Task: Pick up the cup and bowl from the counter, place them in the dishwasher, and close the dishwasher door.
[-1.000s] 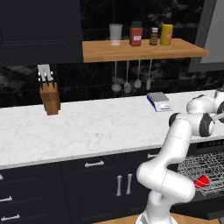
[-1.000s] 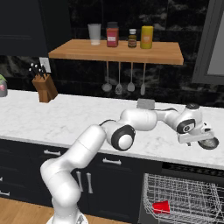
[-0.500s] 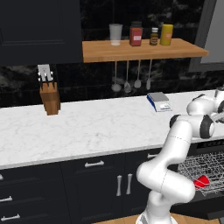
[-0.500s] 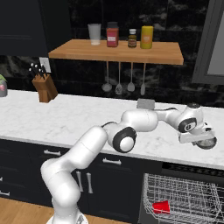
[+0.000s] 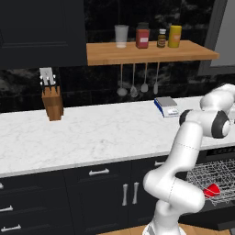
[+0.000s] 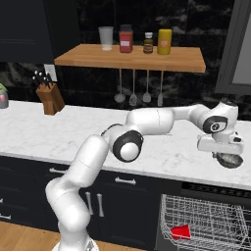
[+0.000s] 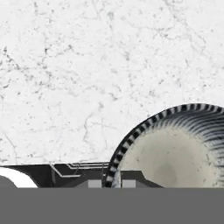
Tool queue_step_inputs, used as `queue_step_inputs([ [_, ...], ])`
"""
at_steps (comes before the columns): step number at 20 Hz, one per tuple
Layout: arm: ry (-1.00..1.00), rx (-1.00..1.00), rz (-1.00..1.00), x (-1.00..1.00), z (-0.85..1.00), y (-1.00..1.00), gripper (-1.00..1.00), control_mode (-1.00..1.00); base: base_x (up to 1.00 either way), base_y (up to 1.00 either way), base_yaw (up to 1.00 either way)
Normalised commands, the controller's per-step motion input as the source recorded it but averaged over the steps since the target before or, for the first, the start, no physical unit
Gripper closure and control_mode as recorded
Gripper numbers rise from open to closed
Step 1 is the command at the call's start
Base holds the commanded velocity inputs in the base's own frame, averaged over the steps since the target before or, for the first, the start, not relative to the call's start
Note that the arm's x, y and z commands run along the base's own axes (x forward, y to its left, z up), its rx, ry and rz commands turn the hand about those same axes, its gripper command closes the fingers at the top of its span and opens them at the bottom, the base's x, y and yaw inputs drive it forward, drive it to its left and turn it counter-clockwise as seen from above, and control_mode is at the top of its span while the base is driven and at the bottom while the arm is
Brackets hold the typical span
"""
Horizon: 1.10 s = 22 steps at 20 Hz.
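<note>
Right base view: jaws clamped on the bowl's (image 6: 229, 160) rim above the counter (image 6: 59, 133); cup (image 6: 181, 233) lies in the dishwasher rack (image 6: 206, 224).

I can read no text anywhere: the jars (image 6: 126, 38) on the wooden shelf (image 6: 132, 57) carry labels, but they are too small and blurred to make out, and the scale (image 5: 166, 106) on the counter (image 5: 92, 133) shows no legible figures

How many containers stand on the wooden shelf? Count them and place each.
4, in a row on the shelf: pale tumbler leftmost, red jar, small dark bottle, yellow jar rightmost.
</note>
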Motion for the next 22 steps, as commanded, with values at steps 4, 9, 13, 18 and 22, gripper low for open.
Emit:
queue_step_inputs([
  [4,-0.07,0.28,-0.18,-1.0,0.39,0.4,1.0,-1.0,0.0,0.0,0.0],
  [9,-0.15,0.08,-0.11,-1.0,0.02,0.71,1.0,-1.0,0.0,0.0,0.0],
  [13,-0.23,0.12,-0.03,-1.0,-0.36,0.52,1.0,-1.0,0.0,0.0,0.0],
  [18,-0.09,0.08,0.12,-0.47,-1.0,0.09,1.0,-1.0,0.0,0.0,0.0],
  [22,-0.11,0.0,0.28,0.0,-1.0,-0.09,1.0,-1.0,0.0,0.0,0.0],
])
